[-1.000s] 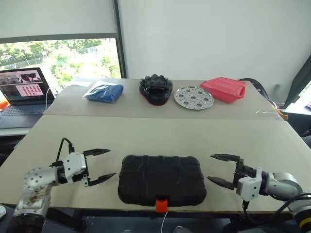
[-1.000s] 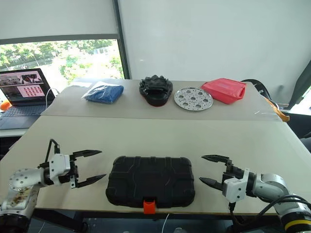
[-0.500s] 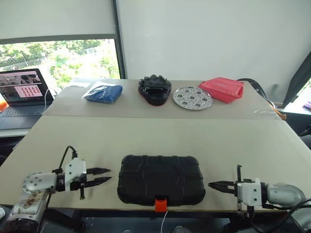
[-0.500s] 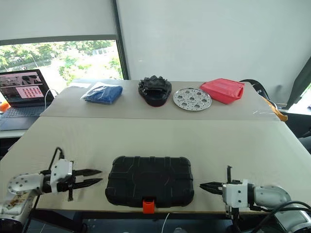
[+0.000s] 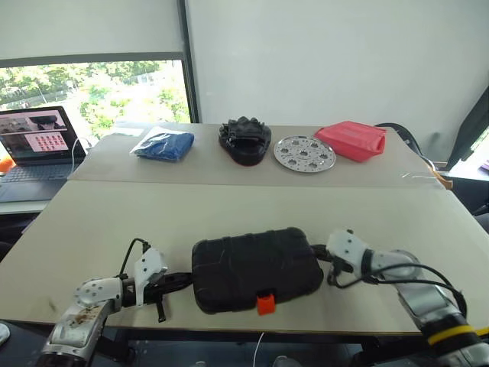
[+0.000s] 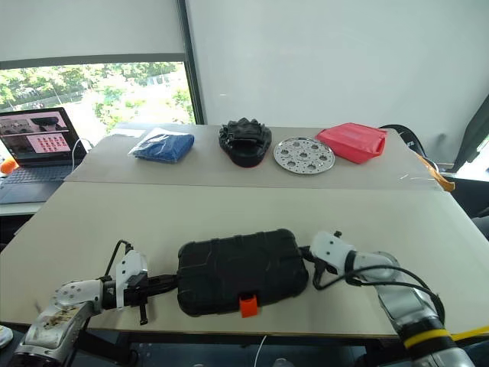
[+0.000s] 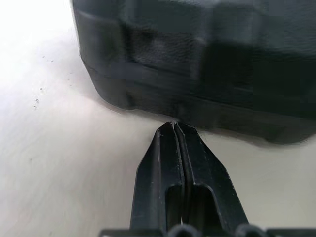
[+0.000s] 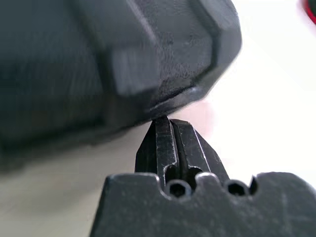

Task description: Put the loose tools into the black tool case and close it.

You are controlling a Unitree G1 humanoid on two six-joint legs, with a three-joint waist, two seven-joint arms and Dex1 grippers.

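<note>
Now that both sets of fingers have snapped together from wide open, the left gripper [image 7: 174,129] and right gripper [image 8: 163,123] sit pinched empty against opposite ends of the black tool case [image 5: 256,267]. The case, lid down at the near table [image 5: 229,206] edge, has skewed slightly. Likely shoving it, not latching.

worktop [image 5: 114,214]: beige | black tool case [image 5: 254,267]: closed, between both tools | beyond: blue bundle [image 5: 163,144], black lumpy object [image 5: 244,141], perforated disc [image 5: 304,154], red bag [image 5: 351,141]
</note>
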